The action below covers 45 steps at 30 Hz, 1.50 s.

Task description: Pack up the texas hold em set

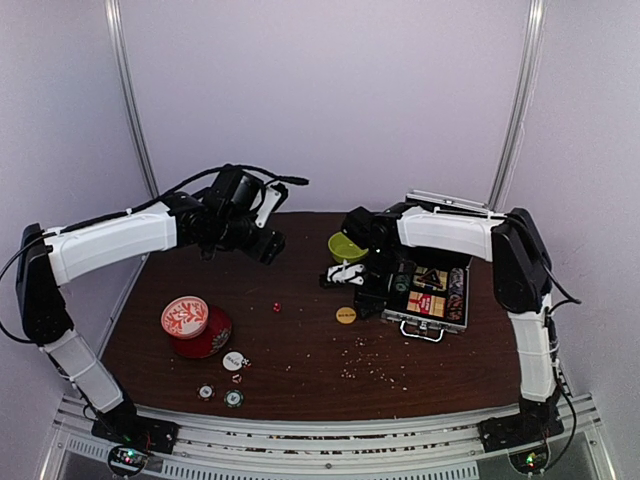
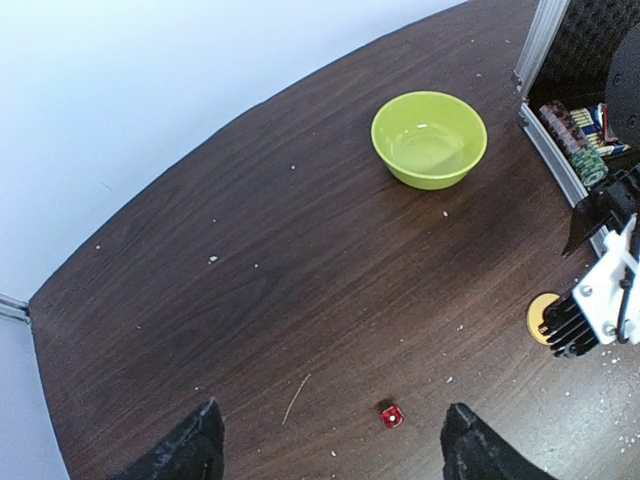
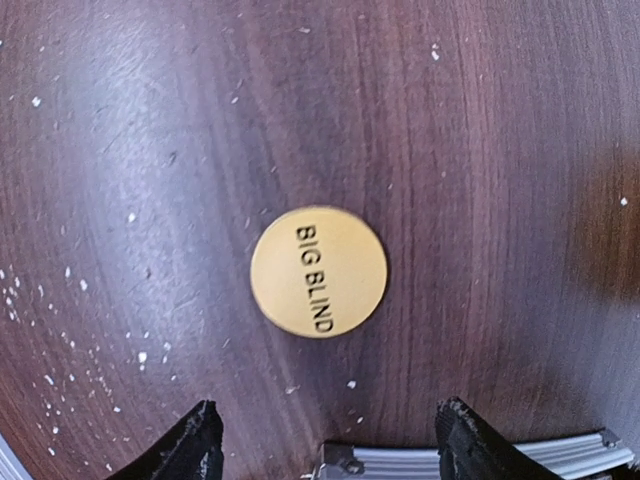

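Note:
The silver case (image 1: 430, 300) lies open at the right, with chip rows and card decks inside; its edge shows in the left wrist view (image 2: 560, 150) and the right wrist view (image 3: 470, 462). My right gripper (image 1: 368, 300) is open and empty, hovering just beside the case; in its own view (image 3: 325, 425) the yellow "BIG BLIND" button (image 3: 318, 271) lies just ahead of the fingertips. That button also shows in the top view (image 1: 346, 315). My left gripper (image 1: 268, 245) is open and empty, high above the table. A tiny red die (image 2: 390, 415) lies between its fingertips (image 2: 200, 440) in view, and in the top view (image 1: 277, 306).
A lime-green bowl (image 1: 347, 247) stands behind the right gripper. A red-and-white patterned tin (image 1: 195, 327) stands at the left. A white button (image 1: 233, 361) and two chips (image 1: 206, 392) (image 1: 233, 399) lie near the front. Crumbs are scattered on the table.

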{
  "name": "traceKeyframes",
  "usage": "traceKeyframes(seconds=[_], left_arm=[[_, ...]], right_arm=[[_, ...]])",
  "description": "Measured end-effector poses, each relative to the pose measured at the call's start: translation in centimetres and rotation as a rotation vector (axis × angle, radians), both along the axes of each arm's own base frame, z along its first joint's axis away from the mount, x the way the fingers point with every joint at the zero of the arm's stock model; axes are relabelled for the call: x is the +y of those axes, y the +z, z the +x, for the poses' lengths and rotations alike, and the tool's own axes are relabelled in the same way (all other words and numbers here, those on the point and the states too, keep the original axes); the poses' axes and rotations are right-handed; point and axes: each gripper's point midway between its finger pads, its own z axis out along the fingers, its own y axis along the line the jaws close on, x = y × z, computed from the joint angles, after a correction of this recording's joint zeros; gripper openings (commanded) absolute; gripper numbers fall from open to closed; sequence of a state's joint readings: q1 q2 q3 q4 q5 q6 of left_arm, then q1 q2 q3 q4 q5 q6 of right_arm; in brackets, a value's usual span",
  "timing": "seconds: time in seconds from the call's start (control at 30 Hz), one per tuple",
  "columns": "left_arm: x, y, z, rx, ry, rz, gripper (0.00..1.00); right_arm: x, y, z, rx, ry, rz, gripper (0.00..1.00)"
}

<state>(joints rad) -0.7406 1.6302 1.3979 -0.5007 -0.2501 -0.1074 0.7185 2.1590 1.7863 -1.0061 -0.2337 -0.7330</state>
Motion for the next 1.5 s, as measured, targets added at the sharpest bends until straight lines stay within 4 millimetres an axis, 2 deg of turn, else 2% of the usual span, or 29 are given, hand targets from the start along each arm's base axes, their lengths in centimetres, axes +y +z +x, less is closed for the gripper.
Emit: traceKeyframes(seconds=[0.2,0.4,0.63,0.87,1.5], left_arm=[[0.1,0.4,-0.1,-0.005,0.006,-0.012,0.76],[0.1,0.7,-0.1,-0.008,0.008,-0.019,0.76],[0.1,0.7,-0.1,-0.007,0.009,-0.021,0.76],[0.1,0.7,-0.1,-0.007,0.008,-0.021,0.76],[0.0,0.7,-0.2,-0.005,0.005,-0.023,0.76]], right_arm=[[1.4,-0.8,1.0,0.006,0.004,-0.008,0.75],[2.9,-2.0,0.6,0.03,0.027,-0.027,0.75],[3.3,-3.3,0.1,0.061,0.017,-0.05,0.75],[3.5,-3.4,0.4,0.06,-0.002,-0.051,0.74],[3.8,-3.7,0.5,0.039,-0.017,-0.076,0.55]])
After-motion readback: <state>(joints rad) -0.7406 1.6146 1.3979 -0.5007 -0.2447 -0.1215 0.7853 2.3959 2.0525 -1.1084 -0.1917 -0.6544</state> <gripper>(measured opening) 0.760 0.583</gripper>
